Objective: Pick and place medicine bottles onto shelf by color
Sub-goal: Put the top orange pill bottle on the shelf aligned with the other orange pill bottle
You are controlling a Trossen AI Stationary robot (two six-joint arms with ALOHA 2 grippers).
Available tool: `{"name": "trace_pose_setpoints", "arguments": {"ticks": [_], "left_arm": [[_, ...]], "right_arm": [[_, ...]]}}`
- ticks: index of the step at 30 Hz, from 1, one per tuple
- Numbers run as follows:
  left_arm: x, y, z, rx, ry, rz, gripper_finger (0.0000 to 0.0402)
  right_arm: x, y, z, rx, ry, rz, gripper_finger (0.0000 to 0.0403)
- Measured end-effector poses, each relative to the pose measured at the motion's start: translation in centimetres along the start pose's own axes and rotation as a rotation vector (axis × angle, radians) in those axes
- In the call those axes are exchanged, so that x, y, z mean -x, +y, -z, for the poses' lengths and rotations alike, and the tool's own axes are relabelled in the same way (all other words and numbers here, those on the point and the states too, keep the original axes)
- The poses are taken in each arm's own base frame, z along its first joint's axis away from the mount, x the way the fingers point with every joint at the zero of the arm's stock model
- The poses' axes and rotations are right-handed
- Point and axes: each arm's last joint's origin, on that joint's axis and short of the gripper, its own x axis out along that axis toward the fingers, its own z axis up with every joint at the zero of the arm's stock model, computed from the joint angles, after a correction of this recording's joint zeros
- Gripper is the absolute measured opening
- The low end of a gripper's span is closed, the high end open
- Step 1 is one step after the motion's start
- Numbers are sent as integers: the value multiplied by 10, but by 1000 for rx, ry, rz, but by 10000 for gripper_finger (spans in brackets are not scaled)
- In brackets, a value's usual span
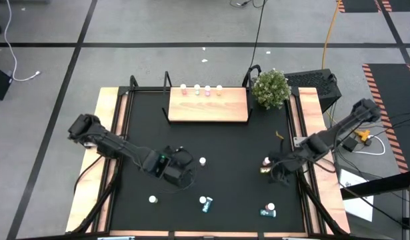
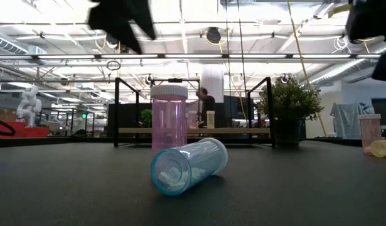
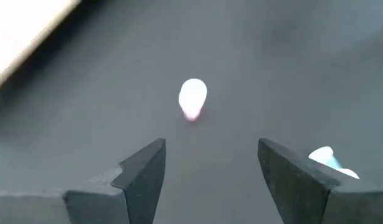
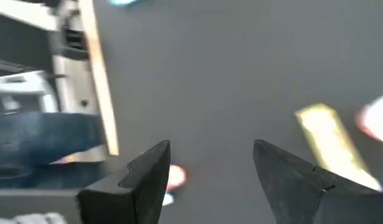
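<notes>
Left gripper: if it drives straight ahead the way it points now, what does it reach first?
Probably the upright pink bottle, centred ahead of the open left gripper. Bare black mat lies between them; depth is hard to judge.

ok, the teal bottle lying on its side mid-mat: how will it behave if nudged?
The clear teal plastic bottle lies on its round side on the black mat, so it probably rolls rather than slides. It looks thin-walled with only a few white pieces inside, so likely light. The smooth plastic may slip in a loose pinch.
</notes>
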Motion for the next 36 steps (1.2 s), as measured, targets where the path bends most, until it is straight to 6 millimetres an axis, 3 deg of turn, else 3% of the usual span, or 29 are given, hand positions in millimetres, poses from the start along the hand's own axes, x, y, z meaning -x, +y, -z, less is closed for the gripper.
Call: {"name": "trace_pose_setpoints", "arguments": {"ticks": [7,17,25,32,36], "left_arm": [[-6,-3,-25,-58,-86,147,253],[-6,-4,-25,-156,-80,159,253],[-8,-1,-27,-151,-80,150,253],[-11,3,-31,-138,-82,140,253],[-14,8,-36,-123,-76,136,253]], "right_arm": [[-1,-17,17,-69,76,252,224],[-10,-24,12,151,-150,532,224],[-35,-42,27,122,-43,444,224],[-48,-61,34,63,-167,463,224],[-48,-61,34,77,-191,467,224]]}}
